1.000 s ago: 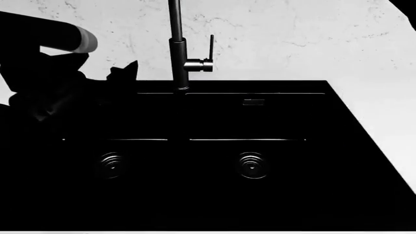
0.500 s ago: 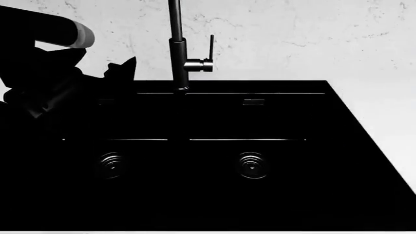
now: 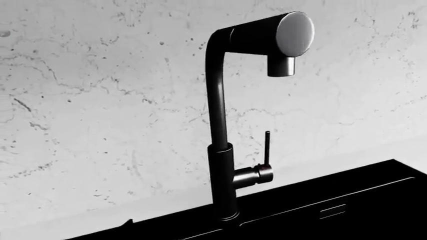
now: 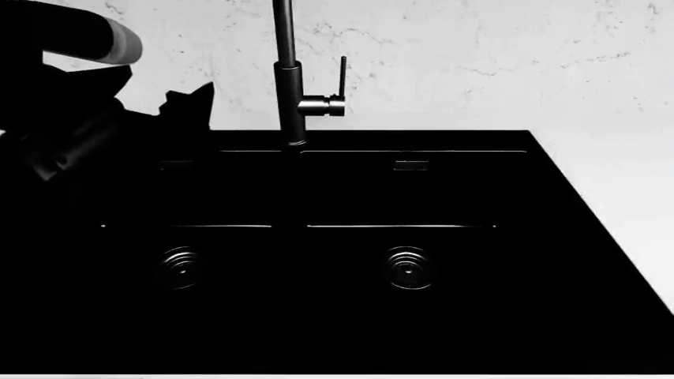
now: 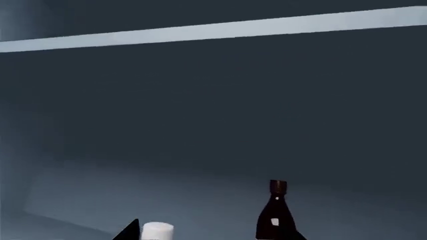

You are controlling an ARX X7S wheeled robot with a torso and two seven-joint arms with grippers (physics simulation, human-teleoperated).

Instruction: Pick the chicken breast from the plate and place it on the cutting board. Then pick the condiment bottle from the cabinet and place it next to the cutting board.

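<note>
Where black sink (image 4: 421, 237) hides detail, left gripper (image 4: 185, 106) indistinct

black left arm (image 4: 63, 118), grey-white band, pointed claw (image 4: 189, 103)

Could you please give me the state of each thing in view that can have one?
Faucet: no water running, handle upright.
Sink: two basins, looks empty.
Dark bottle: upright, cap on.
Left gripper: raised beside the faucet, jaws unclear.
Right gripper: only the fingertips show, apart.
</note>
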